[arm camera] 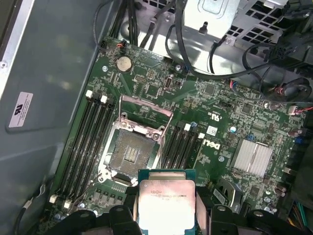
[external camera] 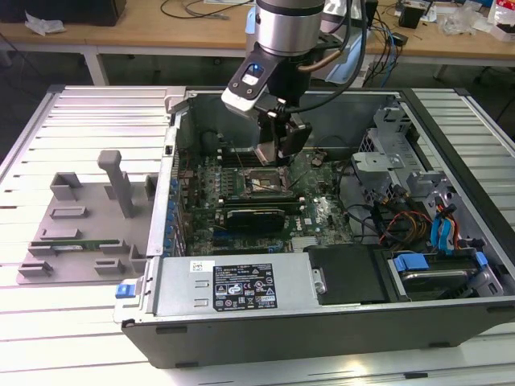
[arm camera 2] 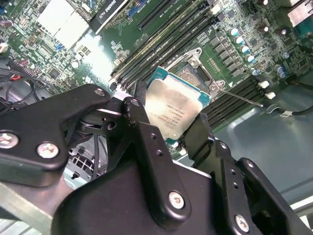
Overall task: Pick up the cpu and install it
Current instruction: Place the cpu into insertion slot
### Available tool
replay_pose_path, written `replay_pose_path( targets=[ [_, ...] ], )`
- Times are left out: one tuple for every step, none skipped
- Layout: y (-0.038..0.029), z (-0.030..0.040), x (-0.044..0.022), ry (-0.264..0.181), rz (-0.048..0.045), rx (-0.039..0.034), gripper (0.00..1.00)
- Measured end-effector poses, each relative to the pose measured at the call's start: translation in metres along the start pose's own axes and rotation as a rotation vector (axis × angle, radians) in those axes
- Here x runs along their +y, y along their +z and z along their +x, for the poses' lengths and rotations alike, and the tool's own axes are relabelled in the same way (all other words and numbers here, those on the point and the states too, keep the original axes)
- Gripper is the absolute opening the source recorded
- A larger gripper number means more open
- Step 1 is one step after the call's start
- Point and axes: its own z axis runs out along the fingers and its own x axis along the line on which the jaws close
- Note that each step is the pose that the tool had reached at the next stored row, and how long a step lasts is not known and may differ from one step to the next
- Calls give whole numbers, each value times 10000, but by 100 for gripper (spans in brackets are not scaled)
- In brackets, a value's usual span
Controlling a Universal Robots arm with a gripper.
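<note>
In the exterior view my gripper (external camera: pixel 278 153) hangs over the motherboard (external camera: pixel 322 217), pinching the cpu (external camera: pixel 267 151). In the second wrist view the chip sits clear of the socket (arm camera 2: pixel 198 73), not yet seated. In the first wrist view the socket's frame (arm camera: pixel 145 115) stands open. I judge seating needs square alignment, because the memory slots (arm camera: pixel 88 142) crowd both sides.

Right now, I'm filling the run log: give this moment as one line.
pincer: shut on cpu | cpu: over empty socket, unseated | socket frame: open
</note>
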Motion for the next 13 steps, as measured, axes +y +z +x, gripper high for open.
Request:
replay_pose_path(
  targets=[
    [0, 0, 0, 25, 1, -1, 55],
    [1, 0, 0, 42, 1, -2, 55],
    [1, 0, 0, 82, 3, -5, 55],
    [1, 0, 0, 102, 3, -5, 55],
    [1, 0, 0, 126, 3, -5, 55],
    [1, 0, 0, 189, 4, -5, 55],
    [1, 0, 0, 278, 6, -6, 55],
    [1, 0, 0, 370, 8, -8, 55],
    [2, 0, 0, 439, 9, -8, 55],
    [2, 0, 0, 637, 14, -11, 55],
    [3, 0, 0, 758, 16, -13, 55],
    [3, 0, 0, 967, 20, -15, 55],
    [5, 0, 0, 1152, 23, -19, 55]
  ],
)
